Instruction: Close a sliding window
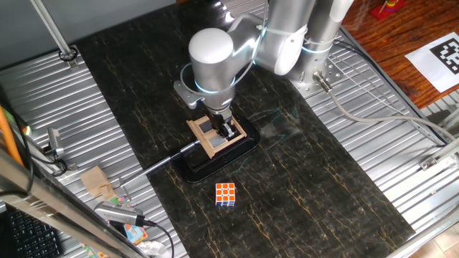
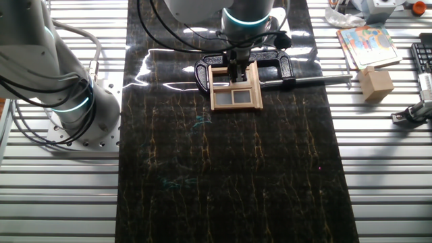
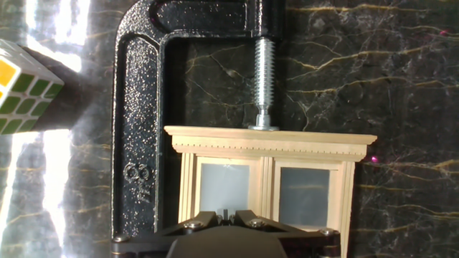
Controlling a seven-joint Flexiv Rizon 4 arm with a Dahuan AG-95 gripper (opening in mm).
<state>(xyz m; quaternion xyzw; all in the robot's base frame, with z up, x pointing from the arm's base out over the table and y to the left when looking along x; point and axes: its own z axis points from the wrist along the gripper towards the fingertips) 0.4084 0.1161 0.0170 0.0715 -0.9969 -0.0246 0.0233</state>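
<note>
The sliding window (image 1: 209,140) is a small light-wood frame with grey panes, lying flat and held by a black C-clamp (image 1: 215,163) that serves as its base. It also shows in the other fixed view (image 2: 236,96) and the hand view (image 3: 269,141). My gripper (image 1: 228,129) is straight above it, fingers pointing down onto the window's middle part. In the hand view my gripper (image 3: 226,213) has its fingertips almost together over the left pane. The lower part of the window is hidden behind the hand.
An orange-white puzzle cube (image 1: 226,194) lies in front of the clamp, at the upper left in the hand view (image 3: 18,86). The clamp's steel handle rod (image 1: 168,158) sticks out sideways. A wooden block (image 2: 376,84) and a colourful booklet (image 2: 364,42) lie on the ribbed side surface.
</note>
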